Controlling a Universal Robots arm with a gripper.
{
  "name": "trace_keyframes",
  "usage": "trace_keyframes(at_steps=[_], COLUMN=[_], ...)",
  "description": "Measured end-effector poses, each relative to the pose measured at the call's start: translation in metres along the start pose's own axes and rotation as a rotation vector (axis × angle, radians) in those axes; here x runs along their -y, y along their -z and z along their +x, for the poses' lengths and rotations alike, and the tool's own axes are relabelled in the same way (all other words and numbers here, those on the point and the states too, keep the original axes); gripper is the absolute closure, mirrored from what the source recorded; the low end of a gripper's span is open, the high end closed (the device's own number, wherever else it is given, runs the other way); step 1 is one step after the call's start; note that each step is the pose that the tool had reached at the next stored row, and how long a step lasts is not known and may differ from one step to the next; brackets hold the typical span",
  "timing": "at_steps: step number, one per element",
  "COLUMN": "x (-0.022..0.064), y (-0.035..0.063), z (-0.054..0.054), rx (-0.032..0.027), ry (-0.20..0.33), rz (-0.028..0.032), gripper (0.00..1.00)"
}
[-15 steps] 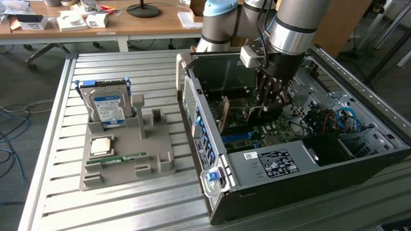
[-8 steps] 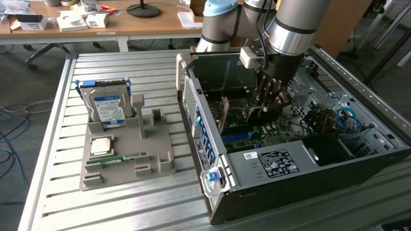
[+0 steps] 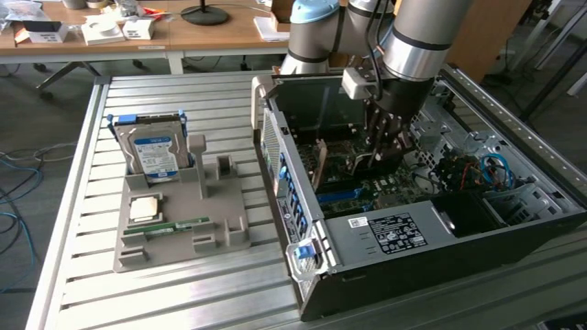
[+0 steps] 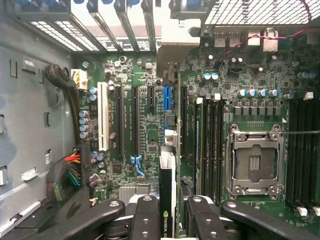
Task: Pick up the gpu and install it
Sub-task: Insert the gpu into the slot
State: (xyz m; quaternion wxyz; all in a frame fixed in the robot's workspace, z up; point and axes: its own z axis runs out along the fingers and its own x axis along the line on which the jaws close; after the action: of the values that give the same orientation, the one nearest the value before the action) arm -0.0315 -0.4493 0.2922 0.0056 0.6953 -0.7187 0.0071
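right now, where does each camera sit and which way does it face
Exterior view: off the arm, above the slatted metal table, looking down into the open black computer case; silver robot arm shows.
Wrist view: on the wrist, facing the green motherboard; black hand shut on the thin edge-on gpu shows.
Both share the motherboard and the hand.

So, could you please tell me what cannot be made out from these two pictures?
1. Wrist view: the graphics card, clamped in the claw, shows edge-on, so its faces and bottom contacts are hidden.
2. Wrist view: whether the card has reached a slot, because the card covers what lies under it.
3. Exterior view: where the claw grips, lost in the dark inside the computer case.
4. Exterior view: the print on the white label, too small.
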Motion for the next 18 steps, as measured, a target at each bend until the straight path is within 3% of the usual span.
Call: trace_keyframes(at_steps=[18], x=[-0.0001], y=[-0.0048], z=[0.0000], rx=[-0.0002], ry=[0.000], rz=[0.0005], gripper=[0.74])
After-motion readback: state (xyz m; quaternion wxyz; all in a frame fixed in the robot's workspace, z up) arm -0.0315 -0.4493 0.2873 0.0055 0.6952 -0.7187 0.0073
